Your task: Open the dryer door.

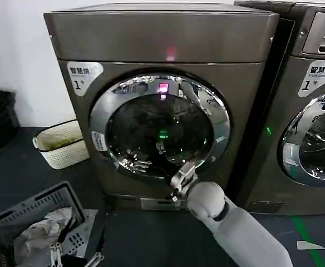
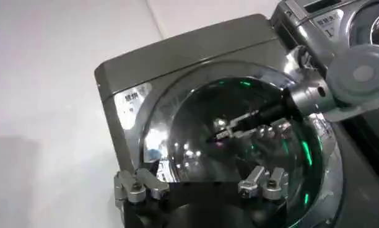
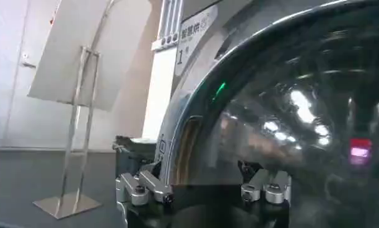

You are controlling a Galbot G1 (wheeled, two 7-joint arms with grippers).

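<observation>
The dryer stands in front of me, bronze-grey, with a white "1" sticker. Its dryer door is a chrome ring around dark glass and lies against the front. My right gripper is at the ring's lower right edge. In the right wrist view this gripper is open, one finger outside the chrome ring and the other over the glass. My left gripper hangs low at the left, well back from the dryer door. The left gripper is open and holds nothing.
A neighbouring grey machine stands close on the right. A white basket sits on the floor left of the dryer. Below my left gripper is a dark crate holding cloths. A white board on a metal stand stands off to one side.
</observation>
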